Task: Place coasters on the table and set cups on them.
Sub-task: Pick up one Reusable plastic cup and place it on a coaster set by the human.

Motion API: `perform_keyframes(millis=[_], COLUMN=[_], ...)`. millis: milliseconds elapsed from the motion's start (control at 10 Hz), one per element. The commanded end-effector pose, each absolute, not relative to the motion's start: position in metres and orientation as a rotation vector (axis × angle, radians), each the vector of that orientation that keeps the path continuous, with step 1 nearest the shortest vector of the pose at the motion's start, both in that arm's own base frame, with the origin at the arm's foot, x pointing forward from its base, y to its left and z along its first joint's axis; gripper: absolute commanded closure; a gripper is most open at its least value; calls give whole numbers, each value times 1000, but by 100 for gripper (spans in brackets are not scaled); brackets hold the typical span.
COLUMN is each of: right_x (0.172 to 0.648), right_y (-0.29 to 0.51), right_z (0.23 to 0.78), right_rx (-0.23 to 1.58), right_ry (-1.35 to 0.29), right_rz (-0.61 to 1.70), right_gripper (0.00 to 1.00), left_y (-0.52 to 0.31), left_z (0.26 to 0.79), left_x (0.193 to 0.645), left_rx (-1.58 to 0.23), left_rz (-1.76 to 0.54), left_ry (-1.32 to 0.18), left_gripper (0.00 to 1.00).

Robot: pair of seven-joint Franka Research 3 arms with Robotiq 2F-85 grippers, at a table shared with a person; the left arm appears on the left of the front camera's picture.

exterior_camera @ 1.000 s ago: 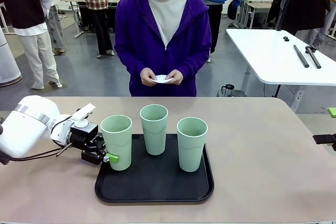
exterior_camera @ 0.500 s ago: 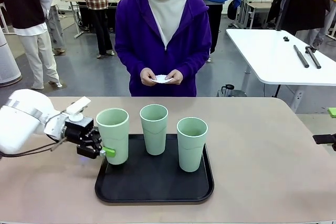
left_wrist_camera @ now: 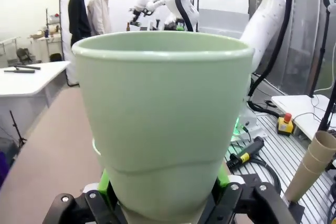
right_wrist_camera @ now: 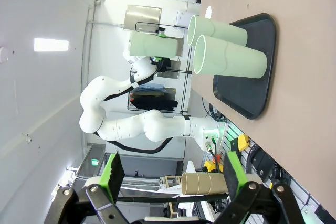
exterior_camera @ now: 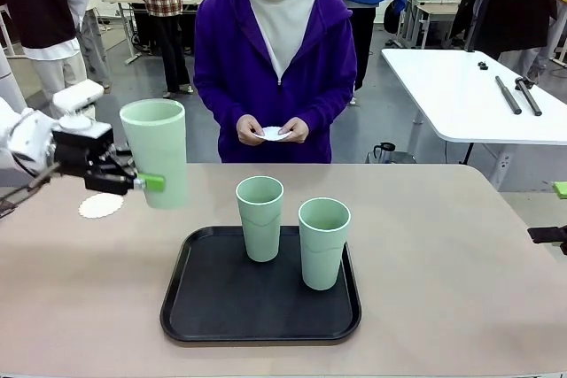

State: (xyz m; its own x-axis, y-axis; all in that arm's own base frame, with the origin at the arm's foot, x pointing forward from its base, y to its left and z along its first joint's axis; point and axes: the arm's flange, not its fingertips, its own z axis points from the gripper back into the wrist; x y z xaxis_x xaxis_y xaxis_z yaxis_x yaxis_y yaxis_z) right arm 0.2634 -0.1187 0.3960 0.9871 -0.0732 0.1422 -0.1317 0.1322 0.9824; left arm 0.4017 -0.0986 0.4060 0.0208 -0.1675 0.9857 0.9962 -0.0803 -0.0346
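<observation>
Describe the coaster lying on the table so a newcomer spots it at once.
On the tan table, look left of the black tray, toward the far side. The coaster is a small white scalloped disc lying flat, unlike the white piece in the person's hands.

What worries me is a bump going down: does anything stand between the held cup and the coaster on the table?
Nothing visible does. The left gripper holds the cup in the air right of the coaster, which lies bare on the table; tray and other cups stand farther right.
</observation>
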Motion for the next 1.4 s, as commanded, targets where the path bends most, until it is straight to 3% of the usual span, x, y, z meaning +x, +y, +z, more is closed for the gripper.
perform_keyframes(millis=[0, 500, 600, 800, 1300], right_x=[264, 264, 264, 264, 264], right_y=[-119, -119, -119, -119, -119], right_z=[398, 398, 398, 398, 398], right_rx=[1451, 1451, 1451, 1451, 1451], right_ry=[-178, -178, -178, -178, -178], right_rz=[42, 42, 42, 42, 42], right_gripper=[0, 0, 0, 0, 0], left_y=[-98, -97, -97, -53, 78], left_z=[423, 422, 423, 426, 386], left_x=[399, 400, 400, 439, 499], left_rx=[-1161, -1144, -1144, -1107, -937], left_rz=[-1306, -1325, -1324, -1373, -979], left_ry=[-1080, -1049, -1050, -1232, -1316], left_gripper=[95, 95, 16, 16, 16])
